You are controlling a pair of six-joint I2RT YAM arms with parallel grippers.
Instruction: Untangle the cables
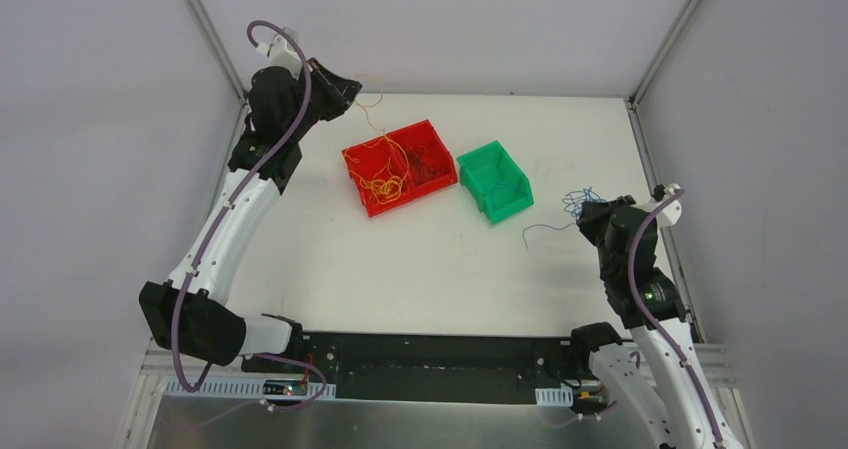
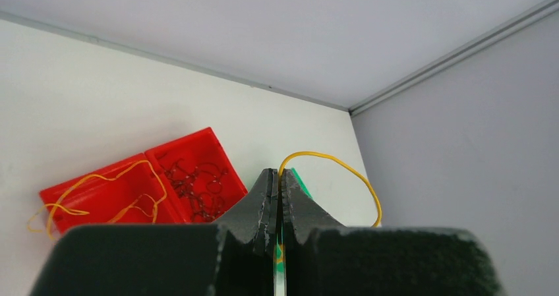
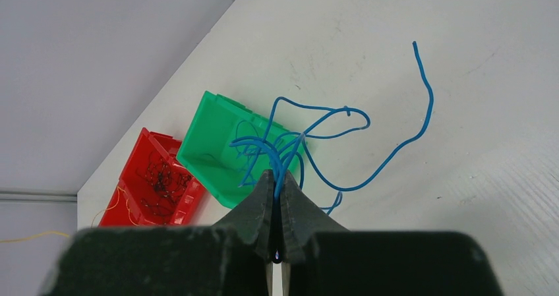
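The cables are thin wires sorted by colour. My left gripper [image 1: 352, 91] [image 2: 278, 175], raised at the table's far left corner, is shut on a yellow cable [image 2: 343, 168] that loops out of its tips. That cable [image 1: 372, 117] trails down toward more yellow ones [image 1: 382, 179] in a red bin. At the right edge my right gripper [image 1: 588, 209] [image 3: 277, 177] is shut on a bunch of blue cables [image 3: 316, 128] [image 1: 574, 201]; one strand hangs above the table. Dark cables [image 1: 430, 159] [image 2: 194, 182] lie in a second red bin.
Two red bins [image 1: 362, 159] [image 1: 445, 174] stand side by side at the table's far middle, and a green bin [image 1: 495, 181] [image 3: 211, 144] is just to their right. Grey walls with metal frame posts close in the table at the back and sides.
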